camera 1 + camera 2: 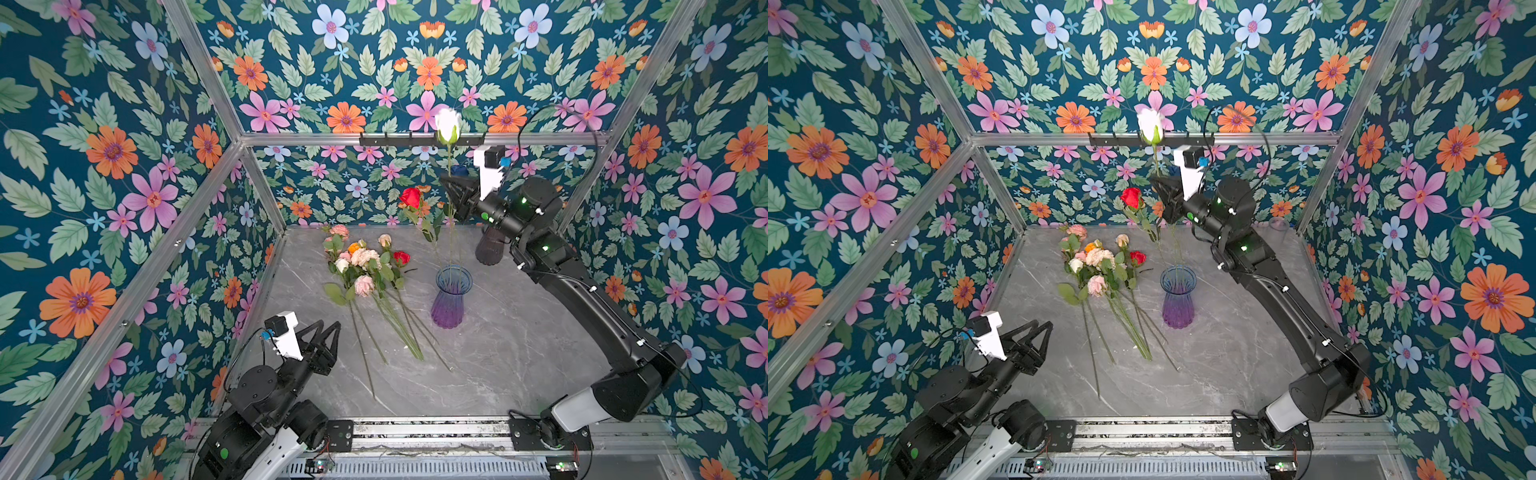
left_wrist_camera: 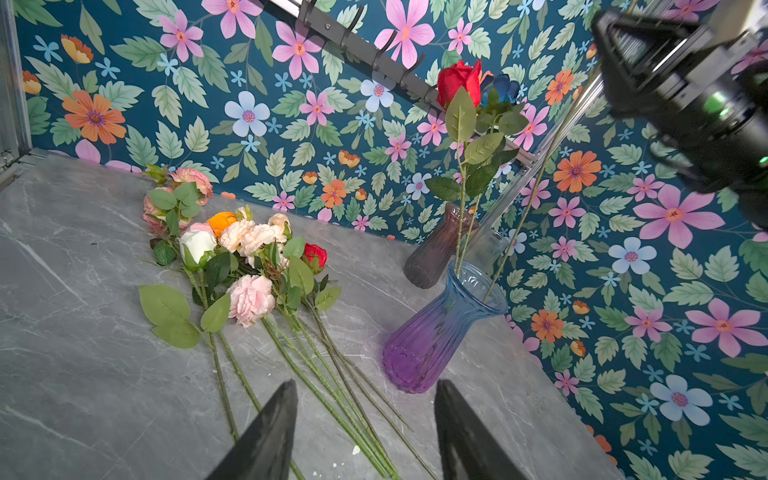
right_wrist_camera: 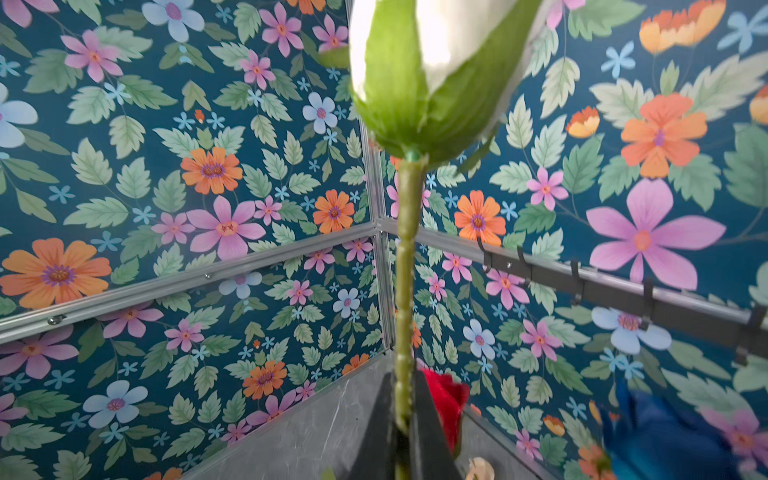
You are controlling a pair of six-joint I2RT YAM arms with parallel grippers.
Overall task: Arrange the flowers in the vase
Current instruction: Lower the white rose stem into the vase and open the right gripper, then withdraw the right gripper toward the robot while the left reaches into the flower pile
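While flowers (image 1: pixel 365 270) lie — right pincer (image 1: pixel 450 183) (closed) holds rose (image 1: pixel 447 124).

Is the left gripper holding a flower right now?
No, the left gripper stands open and empty, with the loose flowers lying on the table ahead of it.

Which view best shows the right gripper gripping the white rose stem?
Right wrist: long green stem pinched between the right gripper's black fingers, close up. Both top views show it small; left wrist, side-on.

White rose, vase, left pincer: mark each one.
white rose (image 1: pixel 448 122), in a top view, on the bloom.
vase (image 1: pixel 446 309), in a top view, on the purple belly.
left pincer (image 2: pixel 366 384), left wrist view, midway between fingertips.
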